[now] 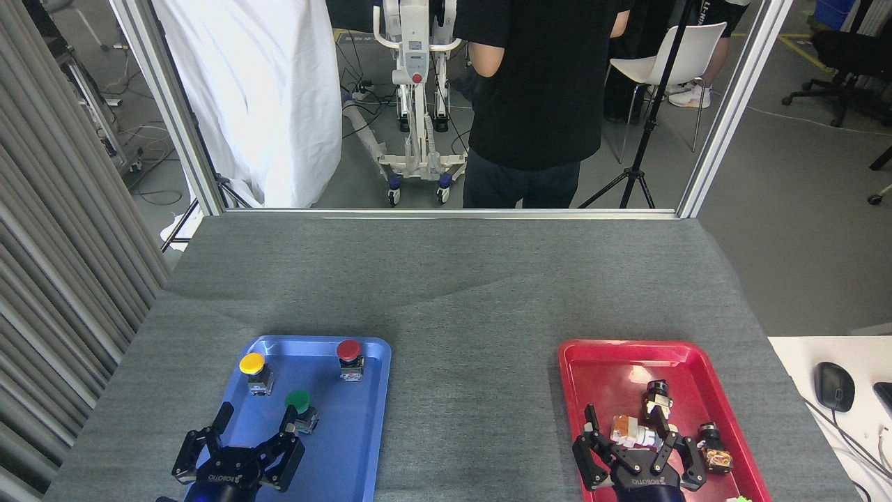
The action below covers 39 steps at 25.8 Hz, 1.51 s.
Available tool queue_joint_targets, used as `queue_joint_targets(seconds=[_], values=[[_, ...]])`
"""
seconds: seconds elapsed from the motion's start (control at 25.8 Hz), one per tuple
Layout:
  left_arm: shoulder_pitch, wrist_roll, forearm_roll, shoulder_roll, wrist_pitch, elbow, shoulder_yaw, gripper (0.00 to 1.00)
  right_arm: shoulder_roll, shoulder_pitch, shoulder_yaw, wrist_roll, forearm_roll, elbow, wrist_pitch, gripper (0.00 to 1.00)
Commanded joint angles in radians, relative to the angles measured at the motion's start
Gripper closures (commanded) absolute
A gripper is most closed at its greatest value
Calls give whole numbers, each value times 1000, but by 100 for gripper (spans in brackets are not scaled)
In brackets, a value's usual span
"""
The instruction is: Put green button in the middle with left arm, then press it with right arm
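Spread wide, my left end effector [256,423] hangs over the near part of the blue tray [348,453], its two dark fingers apart and pinching nothing. Its right fingertip [288,417] stands just beside the green button [300,407], on the button's left; I cannot tell whether the two touch. The green button sits upright in the blue tray, its round dark-green cap on a short boxy base, nearer to me than the tray's other two buttons. Farther back in the same tray stand the yellow button [254,371] on the left and the red button [350,358] on the right, well apart from each other.

On the other side, my right end effector [631,431] is also splayed open, poised over the near part of the red tray [578,376] and gripping nothing. Between and just beyond its fingers lie a few small parts: an orange and white part [629,431], a black cylindrical part [657,399] behind it, and a dark part with a copper-coloured end [715,450] to the right.

Between the two trays lies the middle [474,390], bare grey cloth of the counter [446,279]. Beyond the counter's far edge stands a person in dark clothes [543,90], with a white chair [679,56] further right. A black mouse [834,385] rests on a white desk at the far right.
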Motion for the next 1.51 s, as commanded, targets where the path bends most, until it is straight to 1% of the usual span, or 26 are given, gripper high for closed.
queue_joint_targets(seconds=[0.0,0.35,1.47], values=[[-3,0,2,-1,1,5,0,0,1,0,0,0,2,0,-1,0],[-14,17,-4,5,3,8,-4,0,9,0,0,2,11,1,0,0],[-11,29,-4,11,0,13,-6,0,6,-2,0,2,11,1,0,0]])
